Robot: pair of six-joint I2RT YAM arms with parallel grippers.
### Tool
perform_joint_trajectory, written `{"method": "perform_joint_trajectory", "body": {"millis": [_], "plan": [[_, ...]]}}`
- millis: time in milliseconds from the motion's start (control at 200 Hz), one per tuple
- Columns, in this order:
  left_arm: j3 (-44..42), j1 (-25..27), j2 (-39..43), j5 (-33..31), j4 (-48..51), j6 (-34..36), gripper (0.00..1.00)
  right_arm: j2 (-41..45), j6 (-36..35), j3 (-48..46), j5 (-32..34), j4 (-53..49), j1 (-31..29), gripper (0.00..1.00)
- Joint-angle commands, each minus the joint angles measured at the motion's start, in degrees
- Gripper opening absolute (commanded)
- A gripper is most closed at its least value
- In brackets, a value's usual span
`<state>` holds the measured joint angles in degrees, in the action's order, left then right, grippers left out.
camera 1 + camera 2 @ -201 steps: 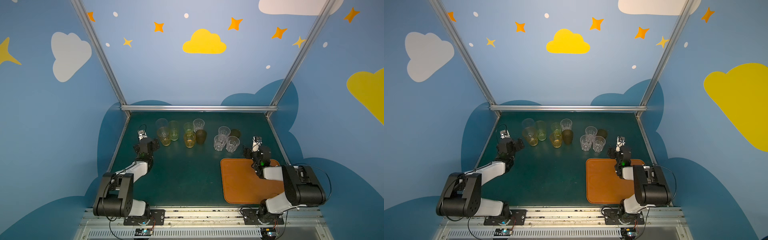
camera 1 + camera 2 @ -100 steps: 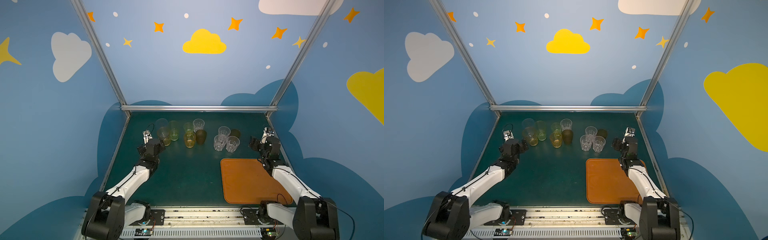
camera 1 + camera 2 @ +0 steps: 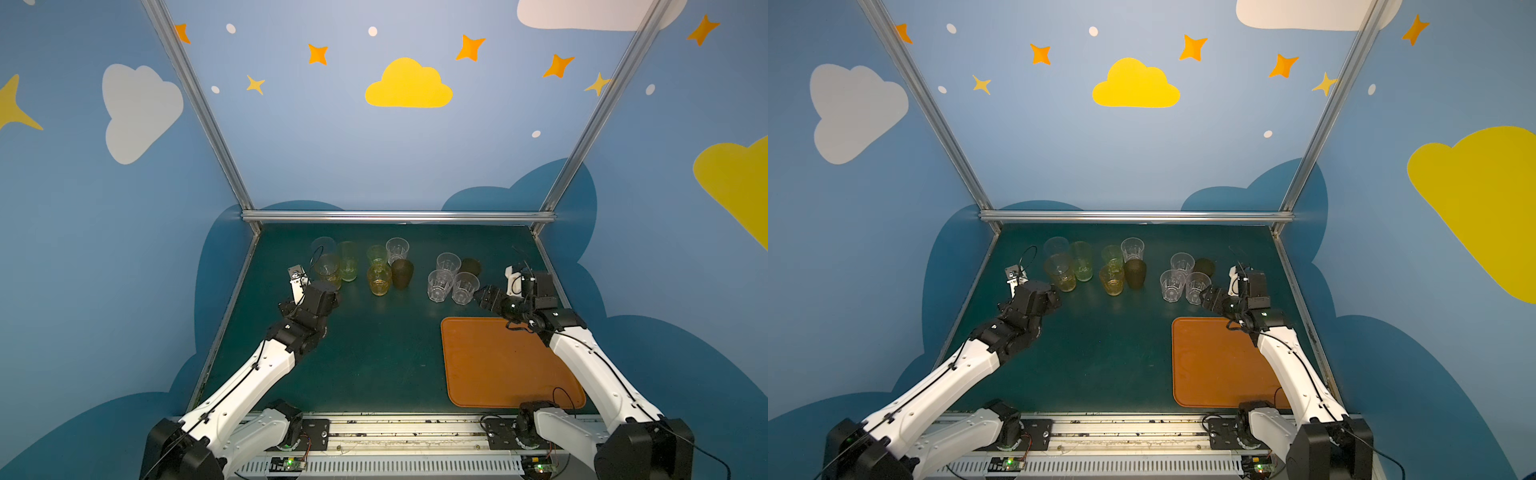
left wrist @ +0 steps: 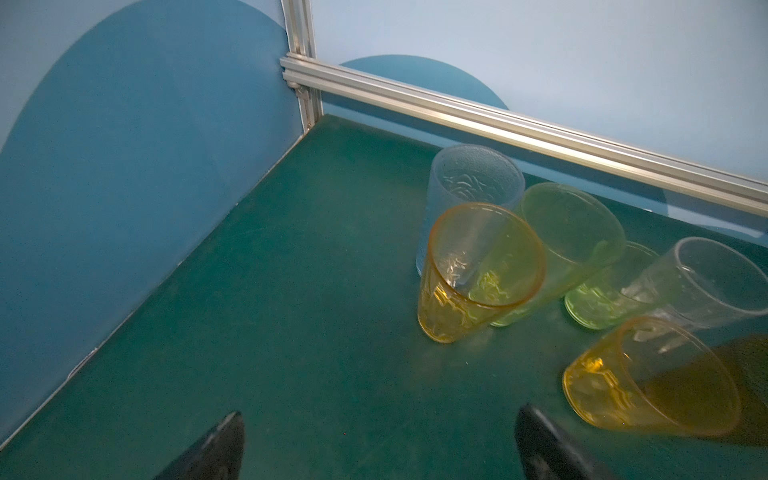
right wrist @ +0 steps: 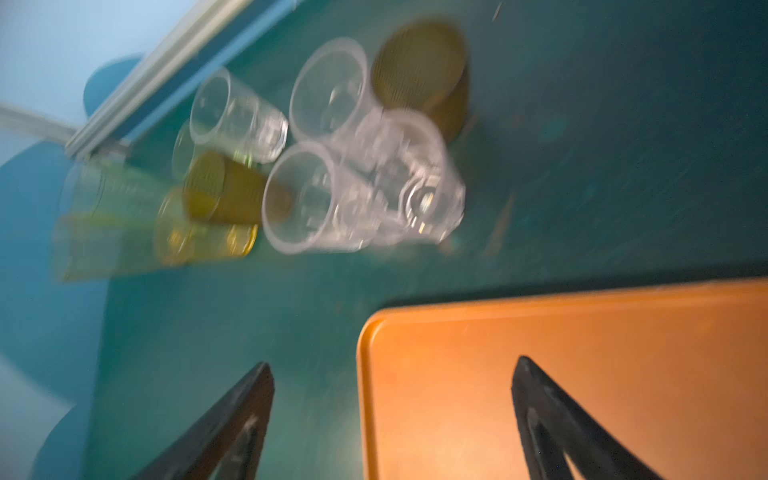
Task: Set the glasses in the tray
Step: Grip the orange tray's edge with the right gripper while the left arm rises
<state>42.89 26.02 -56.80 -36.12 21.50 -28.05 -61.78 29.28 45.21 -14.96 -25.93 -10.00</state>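
Glasses [image 3: 379, 279] were found upright on desk [image 3: 374, 353], clustered nr back edge, none in tray [image 3: 498, 365]. L hand [image 4: 380, 413] & R hand [image 5: 393, 362] were spread wide, empty. Glasses were judged light, rigid, slick, easily tipped; best gripped across mid-wall, 1 at a time.

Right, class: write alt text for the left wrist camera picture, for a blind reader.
The left gripper hangs open and empty over the dark green tabletop. Ahead stands a tall amber transparent tumbler, with a frosted clear tumbler and a pale green tumbler behind it, near a silver frame rail.
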Motion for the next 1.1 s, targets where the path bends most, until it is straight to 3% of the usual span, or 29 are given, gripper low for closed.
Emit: {"method": "perform_joint_trajectory", "body": {"millis": [0,290,526,856,1011,1096], "plan": [[2.67,0.17,3.28,5.27,10.95,-4.82,1.00,0.24,3.91,-0.51,-7.34,-7.32,-2.95,0.88],[0.76,0.17,11.22,18.19,11.86,-7.98,1.00,-4.30,10.93,-6.34,-9.73,-7.82,-14.93,0.85],[-2.87,0.17,15.06,18.16,10.13,-8.52,1.00,-5.52,17.06,-11.65,-8.68,-1.51,-20.91,0.83],[-4.58,0.18,16.58,17.66,9.95,-8.15,1.00,-10.59,22.88,-14.77,-6.49,6.65,-25.87,0.72],[-5.80,0.22,18.57,16.65,9.86,-7.96,1.00,-14.32,23.02,-13.40,-4.79,7.12,-27.98,0.50],[-6.11,0.19,19.79,15.62,10.40,-7.63,1.00,-15.80,23.19,-12.46,-4.01,7.05,-29.29,0.43]]}}
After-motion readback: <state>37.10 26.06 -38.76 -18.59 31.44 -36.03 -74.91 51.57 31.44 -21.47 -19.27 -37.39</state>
